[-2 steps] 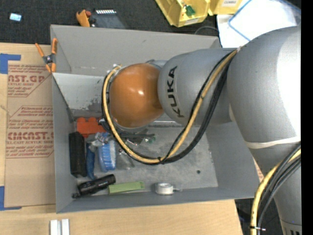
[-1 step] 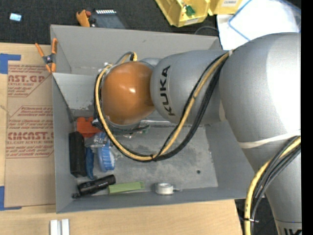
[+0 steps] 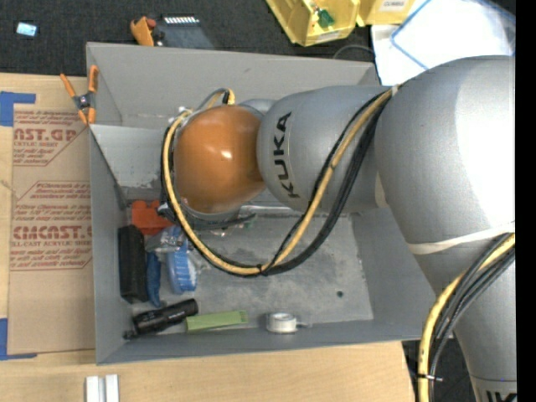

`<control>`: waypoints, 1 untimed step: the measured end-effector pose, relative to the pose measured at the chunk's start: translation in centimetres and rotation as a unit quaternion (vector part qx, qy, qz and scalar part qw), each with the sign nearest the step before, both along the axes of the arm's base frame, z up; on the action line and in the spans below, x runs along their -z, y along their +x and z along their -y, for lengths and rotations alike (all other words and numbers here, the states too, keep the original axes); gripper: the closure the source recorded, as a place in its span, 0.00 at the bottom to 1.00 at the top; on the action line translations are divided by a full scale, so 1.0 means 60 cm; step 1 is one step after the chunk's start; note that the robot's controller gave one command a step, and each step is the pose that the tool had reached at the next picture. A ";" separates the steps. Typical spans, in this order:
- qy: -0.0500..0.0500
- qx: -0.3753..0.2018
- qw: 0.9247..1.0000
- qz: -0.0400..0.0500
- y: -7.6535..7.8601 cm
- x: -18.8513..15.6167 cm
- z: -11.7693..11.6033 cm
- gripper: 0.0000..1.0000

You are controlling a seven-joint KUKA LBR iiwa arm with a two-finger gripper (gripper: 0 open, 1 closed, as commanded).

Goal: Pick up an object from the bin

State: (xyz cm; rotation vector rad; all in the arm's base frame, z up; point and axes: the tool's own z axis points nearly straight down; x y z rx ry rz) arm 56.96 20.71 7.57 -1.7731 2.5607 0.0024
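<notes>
Orange and blocky, a small plastic piece (image 3: 149, 216) lies against the left wall of the grey metal bin (image 3: 251, 74), right at the lower left edge of the robot's domed orange wrist cover (image 3: 216, 159); it is the thing closest to the wrist. It is partly tucked under the cover, so its long axis cannot be told. The gripper sits beneath that cover, and from this view one cannot tell how far it is open or whether it holds or touches anything. A black-and-yellow cable (image 3: 243, 266) loops from the cover across the bin floor. Just below the orange piece lies a crumpled clear-and-blue bundle (image 3: 180, 266), touching a blue strip (image 3: 155, 281) on its left. A long black block (image 3: 131, 264) lies beside them along the left wall, its long axis running up and down the view. Along the near wall a black marker (image 3: 163, 316) lies almost level, its left end slightly lower, with a pale green stick (image 3: 216, 321) in line at its right end. A small silvery round thing (image 3: 280, 322) sits just right of the stick. The silver KUKA arm (image 3: 335, 157) covers the bin's right and upper part.
</notes>
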 end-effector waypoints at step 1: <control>-0.002 0.001 1.000 -0.005 -0.006 -0.047 0.002 1.00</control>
